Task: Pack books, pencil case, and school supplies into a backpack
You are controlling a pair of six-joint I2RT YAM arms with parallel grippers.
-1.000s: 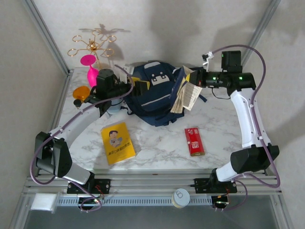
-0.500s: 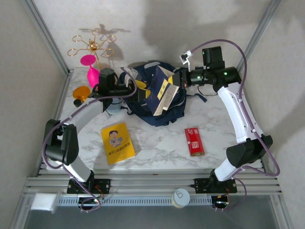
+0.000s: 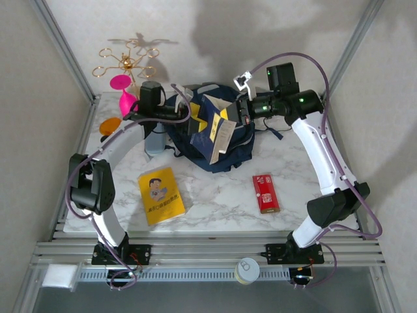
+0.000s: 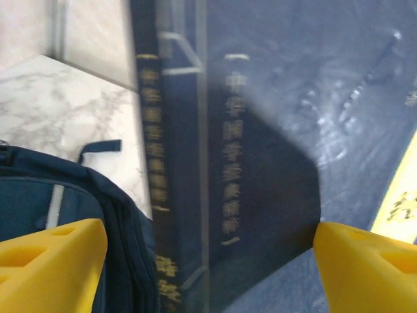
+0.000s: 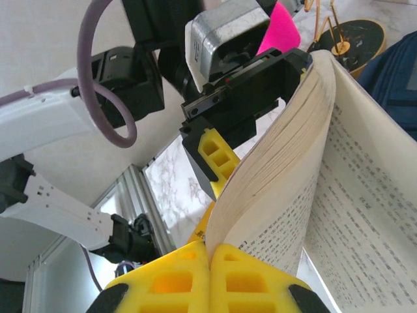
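The navy backpack [image 3: 228,153] lies at the back middle of the table. Above it my right gripper [image 3: 234,112] is shut on the navy book [image 3: 215,127], which hangs open with its pages fanned [image 5: 306,163]; the shut fingertips [image 5: 210,251] pinch its edge. My left gripper [image 3: 193,121] is open just left of that book, its yellow pads [image 4: 52,261] wide apart, with the dark cover with gold print [image 4: 260,163] in front of them. The yellow book [image 3: 161,194] and the red pack of school supplies [image 3: 266,192] lie flat near the front. A grey-blue thing [image 3: 155,140], perhaps the pencil case, sits under the left arm.
At the back left stand a gold wire stand [image 3: 128,62], a pink object [image 3: 124,94] and an orange object [image 3: 109,124]. Walls and frame posts close in both sides. A white round thing [image 3: 246,269] sits on the front rail.
My right arm has carried the open book leftward from beside the backpack to above it. My left gripper has moved back and right, up to the book.
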